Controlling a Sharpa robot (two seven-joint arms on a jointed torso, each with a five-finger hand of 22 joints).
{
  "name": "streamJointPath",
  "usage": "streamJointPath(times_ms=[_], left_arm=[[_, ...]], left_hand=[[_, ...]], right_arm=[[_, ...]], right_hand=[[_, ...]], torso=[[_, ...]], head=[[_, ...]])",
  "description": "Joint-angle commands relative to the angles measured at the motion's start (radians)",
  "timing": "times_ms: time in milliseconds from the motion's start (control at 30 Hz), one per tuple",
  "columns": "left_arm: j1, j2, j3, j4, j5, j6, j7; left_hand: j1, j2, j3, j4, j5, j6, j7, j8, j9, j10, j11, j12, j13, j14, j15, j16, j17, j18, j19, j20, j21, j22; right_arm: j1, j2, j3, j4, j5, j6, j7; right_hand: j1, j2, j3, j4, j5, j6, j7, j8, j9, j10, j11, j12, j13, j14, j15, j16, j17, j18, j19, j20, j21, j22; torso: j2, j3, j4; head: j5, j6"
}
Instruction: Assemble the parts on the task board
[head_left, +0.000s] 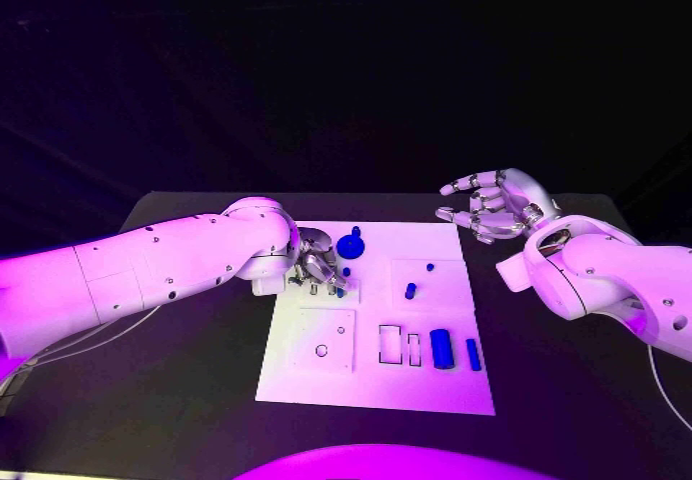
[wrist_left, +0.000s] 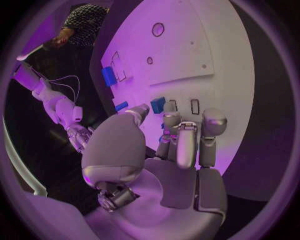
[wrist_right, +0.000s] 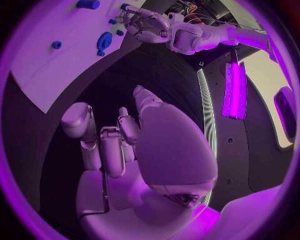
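- I see the left hand (head_left: 316, 262) at the task board's (head_left: 378, 390) upper left, fingers down among small blue parts (head_left: 351, 245); grip unclear.
- My right hand (head_left: 495, 206) hovers upper right, fingers curled, empty.

No text, label, brand or number is legible on anything here.

1. Head cam: high, looks down at task board (head_left: 378, 390) mid-table.
2. L wrist cam: behind left hand (wrist_left: 169, 165), close over board.
3. R wrist cam: behind right hand (wrist_right: 137, 165), off board's edge; shares board w/ others.
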Motion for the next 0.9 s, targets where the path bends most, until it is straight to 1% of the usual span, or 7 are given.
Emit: streamJointPath(times_ms=[33,233,367,567,733,833,900], left_arm=[[0.002,0.005,0.0,-0.002,0.019,0.02,0.0],[0.002,0.006,-0.001,-0.003,0.032,0.013,0.001],[0.002,0.004,-0.001,-0.003,0.052,-0.009,0.001],[0.002,0.0,-0.001,-0.002,0.082,-0.033,0.001],[0.002,-0.008,-0.001,0.006,0.094,-0.043,0.001],[0.002,-0.023,-0.001,0.022,0.097,-0.055,0.0],[0.002,-0.033,0.0,0.032,0.092,-0.067,0.0]], left_hand=[[0.027,0.006,0.015,0.0,0.0,-0.007,-0.001,0.004,0.006,-0.001,-0.007,-0.002,0.0,0.014,-0.007,0.002,0.046,-0.009,0.003,-0.005,0.005,0.003],[0.067,0.02,0.041,0.0,0.001,-0.008,-0.003,0.004,0.015,0.001,-0.01,-0.002,0.003,0.015,-0.009,0.003,0.048,-0.009,0.003,-0.006,0.009,0.008],[0.153,0.026,0.137,-0.001,0.001,-0.012,-0.011,0.025,0.052,0.003,-0.017,-0.006,0.003,0.016,-0.015,0.001,0.049,-0.01,0.002,-0.009,0.014,0.016],[0.204,-0.028,0.358,-0.033,0.002,-0.038,-0.016,0.07,0.142,0.019,-0.023,0.001,0.013,0.019,-0.02,0.001,0.056,-0.011,0.002,-0.015,0.025,0.03],[0.189,-0.05,0.422,-0.056,0.002,-0.039,-0.016,0.076,0.165,0.025,-0.023,0.003,0.016,0.023,-0.021,0.004,0.063,-0.012,0.004,-0.016,0.03,0.036],[0.168,-0.086,0.505,-0.103,0.005,-0.028,-0.019,0.075,0.182,0.043,-0.026,0.008,0.025,0.036,-0.024,0.016,0.085,-0.013,0.014,-0.021,0.041,0.052],[0.151,-0.096,0.53,-0.12,0.006,-0.02,-0.019,0.074,0.189,0.054,-0.029,0.012,0.03,0.042,-0.027,0.022,0.097,-0.016,0.024,-0.023,0.048,0.066]], right_arm=[[-0.001,0.001,0.001,0.0,-0.001,0.016,0.001],[-0.002,0.003,0.001,-0.002,-0.001,0.02,-0.001],[-0.003,0.004,0.0,-0.004,-0.001,0.028,-0.006],[-0.007,0.005,0.0,-0.006,-0.001,0.034,-0.01],[-0.009,0.004,0.0,-0.007,-0.001,0.038,-0.011],[-0.013,0.001,0.0,-0.006,-0.001,0.038,-0.011],[-0.015,0.0,0.0,-0.007,-0.001,0.039,-0.012]], right_hand=[[0.0,0.004,0.0,0.004,0.004,-0.006,0.001,-0.002,-0.002,-0.003,0.002,-0.001,-0.001,0.057,0.008,-0.004,0.099,0.015,-0.005,0.002,-0.006,0.0],[0.001,0.007,0.001,0.003,0.007,-0.005,0.0,-0.001,-0.002,-0.002,0.002,0.0,-0.001,0.057,0.008,-0.005,0.099,0.016,-0.005,0.002,-0.007,-0.001],[0.001,0.007,0.001,0.003,0.008,-0.005,0.0,-0.001,-0.002,-0.004,0.002,-0.002,-0.003,0.056,0.008,-0.006,0.095,0.017,-0.008,0.002,-0.013,-0.005],[0.001,0.007,0.002,0.002,0.009,-0.005,0.0,-0.001,-0.002,-0.005,0.002,-0.003,-0.005,0.055,0.008,-0.007,0.094,0.017,-0.008,0.002,-0.014,-0.005],[0.001,0.007,0.002,0.002,0.009,-0.005,0.0,-0.001,-0.002,-0.005,0.002,-0.003,-0.005,0.055,0.008,-0.007,0.094,0.017,-0.008,0.002,-0.014,-0.005],[0.002,0.007,0.002,0.002,0.011,-0.006,0.001,-0.001,-0.003,-0.008,0.002,-0.006,-0.008,0.054,0.008,-0.009,0.089,0.019,-0.012,0.002,-0.024,-0.011],[0.002,0.007,0.002,0.002,0.011,-0.006,0.001,-0.001,-0.003,-0.008,0.002,-0.006,-0.008,0.054,0.008,-0.009,0.089,0.019,-0.012,0.002,-0.024,-0.011]], torso=[[0.0,0.0002,0.0001],[0.0,0.0005,0.0008],[0.0,0.0002,0.0005],[-0.001,0.0,0.0016],[-0.002,0.0008,0.0017],[-0.003,0.0018,0.0046],[-0.003,0.0016,0.0054]], head=[[-0.001,-0.002],[0.0,-0.002],[0.001,-0.003],[0.002,-0.001],[0.01,0.002],[0.011,0.004],[0.012,0.004]])
